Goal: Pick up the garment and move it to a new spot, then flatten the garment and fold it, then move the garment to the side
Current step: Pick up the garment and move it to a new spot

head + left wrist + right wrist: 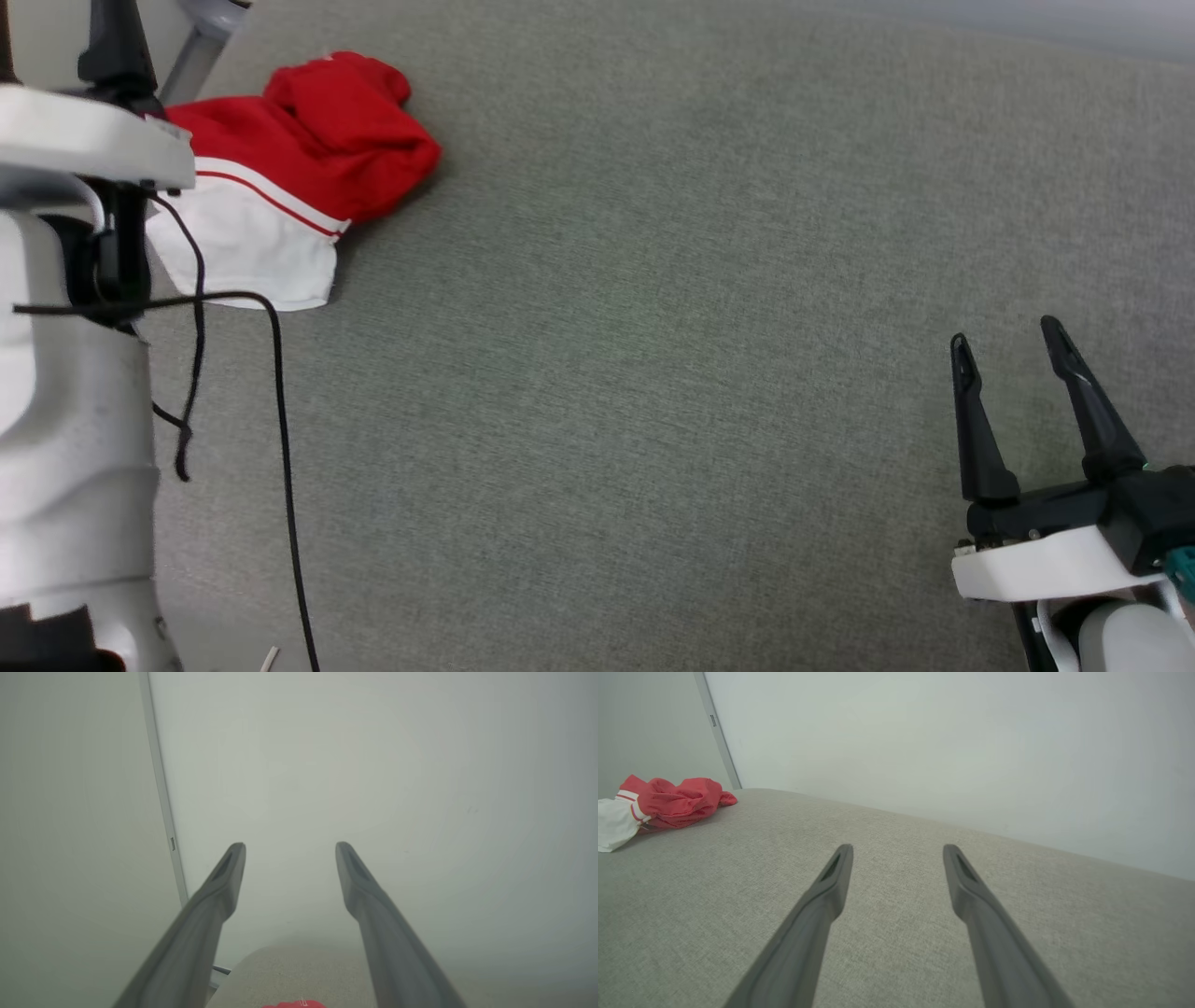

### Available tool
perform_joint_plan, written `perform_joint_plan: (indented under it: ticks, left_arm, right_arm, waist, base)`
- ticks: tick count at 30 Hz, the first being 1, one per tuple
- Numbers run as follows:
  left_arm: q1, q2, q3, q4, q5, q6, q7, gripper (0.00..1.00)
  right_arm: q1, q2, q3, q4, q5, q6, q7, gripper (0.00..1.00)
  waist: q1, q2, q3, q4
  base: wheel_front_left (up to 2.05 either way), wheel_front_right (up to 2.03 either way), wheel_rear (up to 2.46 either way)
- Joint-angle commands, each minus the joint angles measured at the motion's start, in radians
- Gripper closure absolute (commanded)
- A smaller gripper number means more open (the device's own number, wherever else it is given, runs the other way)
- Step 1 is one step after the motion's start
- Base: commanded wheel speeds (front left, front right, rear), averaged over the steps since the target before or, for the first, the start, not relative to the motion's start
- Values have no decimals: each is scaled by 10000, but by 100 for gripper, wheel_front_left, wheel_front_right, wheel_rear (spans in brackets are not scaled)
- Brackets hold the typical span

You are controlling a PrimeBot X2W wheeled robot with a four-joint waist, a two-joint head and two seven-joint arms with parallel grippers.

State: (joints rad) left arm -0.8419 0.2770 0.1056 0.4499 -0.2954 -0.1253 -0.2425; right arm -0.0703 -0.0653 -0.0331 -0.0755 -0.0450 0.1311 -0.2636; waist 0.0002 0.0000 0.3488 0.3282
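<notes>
**Garment (308, 159) bunched at the far left corner, both end effectors empty**

Pickup looks like the step in hand: the red jersey lies crumpled on the grey surface (653, 373), one white sleeve (252, 247) spilling toward the robot, nothing flattened or folded yet. The left end effector (290, 845) has its fingers apart and holds nothing. The right end effector (1005, 332) is likewise spread and empty, moving above the surface well apart from the cloth at the near right.

The left arm is the natural one to use, being closest. It should tip downward first, since it now aims at the pale wall (373, 765). Closing on a thick red fold seems better than taking the sleeve alone, which would probably let the rest trail. A black cable (280, 420) hangs off the left forearm (75, 448) close by the sleeve and could snag.

The head view gives the layout from above and the sleeve's striped trim. The left wrist view catches just a sliver of red at its bottom edge, which suggests that end effector sits above the heap. The right wrist view shows the heap side-on, a low mound near the surface's far edge.
</notes>
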Motion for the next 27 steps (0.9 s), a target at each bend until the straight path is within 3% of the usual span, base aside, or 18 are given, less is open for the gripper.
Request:
perform_joint_plan:
  ticks: [1,6,14,21,27]
  left_arm:
    - [-380,287,-216,225,-104,-32,237,0]
    - [-1247,1201,-1571,973,-715,-41,1554,0]
    - [-1759,2330,-3749,2199,-2568,-42,5379,0]
    - [-1644,2741,-4901,2726,-4323,-39,8627,0]
    - [-1568,2497,-5307,3649,-4898,-39,9694,0]
  right_arm:
    - [-205,-87,-7,-98,-12,-7,-18,0]
    - [-430,-164,-50,-246,-34,-7,-19,0]
    - [-568,-309,-208,-494,-76,-7,-18,0]
    - [-673,-372,-418,-568,27,-7,-19,0]
    - [-773,-426,-416,-572,12,-7,-18,0]
  waist:
    - [-2,0,536,-387]
    - [-2,0,971,-676]
    - [-2,0,1465,-972]
    - [-2,0,1864,-1034]
    - [-2,0,2162,-1088]
  base:
    - [0,0,0]
    - [0,0,0]
    - [0,0,0]
    - [0,0,0]
    - [0,0,0]
